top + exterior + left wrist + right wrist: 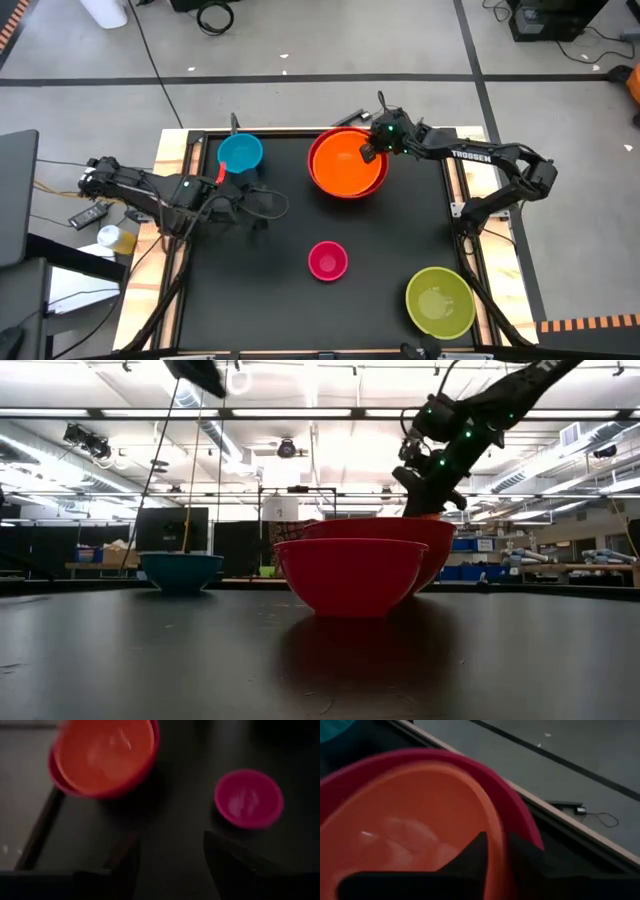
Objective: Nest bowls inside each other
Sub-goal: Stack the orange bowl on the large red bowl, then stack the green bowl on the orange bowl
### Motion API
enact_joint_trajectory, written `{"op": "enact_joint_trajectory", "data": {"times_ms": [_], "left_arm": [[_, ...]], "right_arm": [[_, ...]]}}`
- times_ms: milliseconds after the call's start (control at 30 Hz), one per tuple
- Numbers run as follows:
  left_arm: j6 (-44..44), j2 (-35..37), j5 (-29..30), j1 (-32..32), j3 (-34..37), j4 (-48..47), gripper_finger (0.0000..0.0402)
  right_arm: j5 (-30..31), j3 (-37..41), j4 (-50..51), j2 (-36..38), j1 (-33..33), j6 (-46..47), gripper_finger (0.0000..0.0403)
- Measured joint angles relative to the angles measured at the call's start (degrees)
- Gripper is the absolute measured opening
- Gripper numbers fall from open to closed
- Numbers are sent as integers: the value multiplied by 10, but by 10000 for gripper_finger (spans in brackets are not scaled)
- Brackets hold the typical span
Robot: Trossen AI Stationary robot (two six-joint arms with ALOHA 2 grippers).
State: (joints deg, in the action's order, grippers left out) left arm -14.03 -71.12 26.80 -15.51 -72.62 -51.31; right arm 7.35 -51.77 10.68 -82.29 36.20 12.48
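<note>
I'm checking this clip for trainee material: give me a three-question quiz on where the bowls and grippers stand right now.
1. True or false: the orange bowl already sits inside the red bowl.
2. Which bowl lies nearest the left gripper? A) yellow-green bowl B) blue bowl C) magenta bowl
3. Fill in: the right gripper is at the ___ of the orange bowl, one finger inside and one outside.

Key: 1 true. 2 B. 3 rim.
</note>
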Motion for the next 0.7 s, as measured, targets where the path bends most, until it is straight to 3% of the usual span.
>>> {"op": "enact_joint_trajectory", "data": {"times_ms": [133, 300, 400, 533, 700], "left_arm": [[94, -46, -6, 34, -1, 112, 217], [169, -133, -89, 89, -1, 243, 217], [189, -194, -140, 112, -1, 311, 217], [198, -266, -153, 125, 0, 390, 217], [198, -328, -146, 125, 0, 439, 217]], "right_arm": [[-1, 0, 18, 27, 2, -8, 145], [-1, 0, 101, 119, -18, -47, 196], [-19, 0, 200, 186, -43, -87, 203], [-132, 4, 352, 243, -89, -102, 196], [-176, 26, 450, 267, -211, -4, 179]]}}
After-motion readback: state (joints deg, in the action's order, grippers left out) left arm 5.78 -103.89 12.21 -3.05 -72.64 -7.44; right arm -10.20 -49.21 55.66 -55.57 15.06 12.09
